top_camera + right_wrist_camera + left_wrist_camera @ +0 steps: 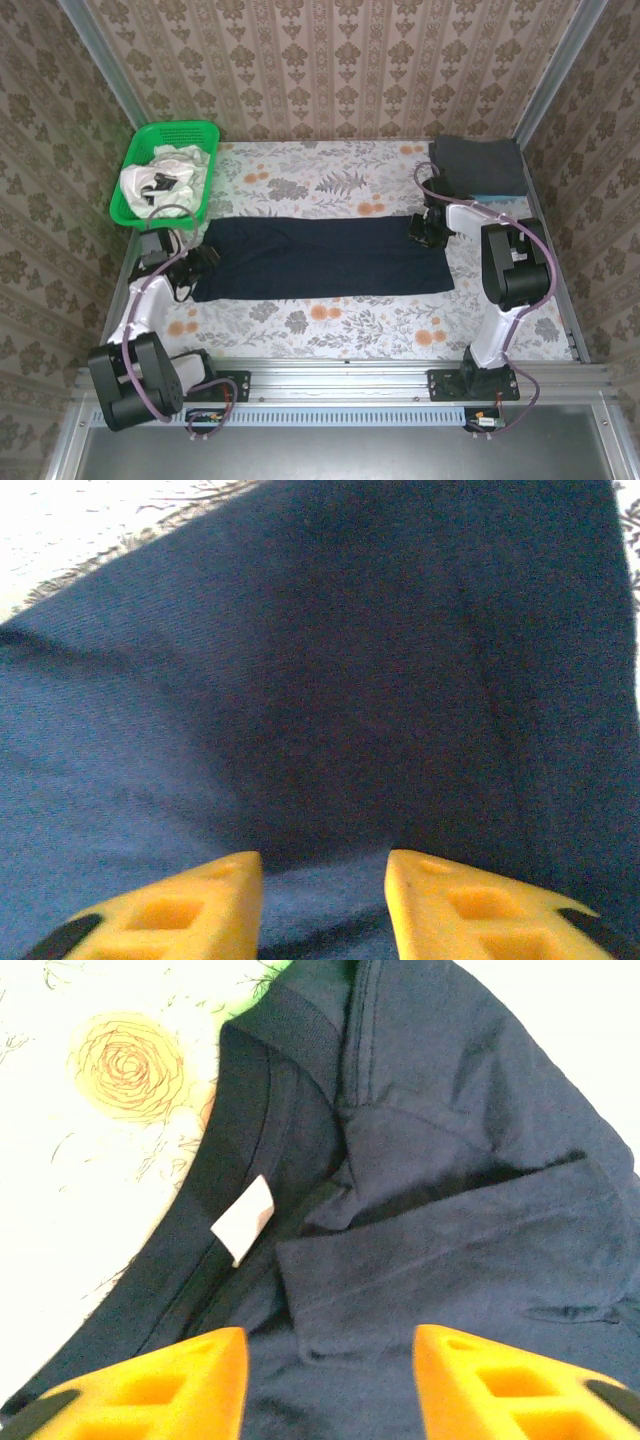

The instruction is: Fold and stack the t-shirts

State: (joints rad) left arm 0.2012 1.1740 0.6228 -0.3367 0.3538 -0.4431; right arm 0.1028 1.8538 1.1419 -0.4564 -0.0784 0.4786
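Two sets hang half parted, gripping nothing: left fingers (215, 1370) over the collar (245, 1100) at 9 o'clock, right fingers (235, 890) at 3 o'clock of the navy shirt (320, 258), a long strip across the bench (330, 325). Soft, limp, light; likely best pinched at doubled end edges.

Left fingers (165, 1385) parted over the navy t-shirt (460, 1160).
Nothing is pinched in the gap between them. Folded navy cloth lies just ahead, the collar (245, 1110) and its white label (243, 1220) sit ahead to their left, and the flower-printed desk (90, 1160) lies farther left.
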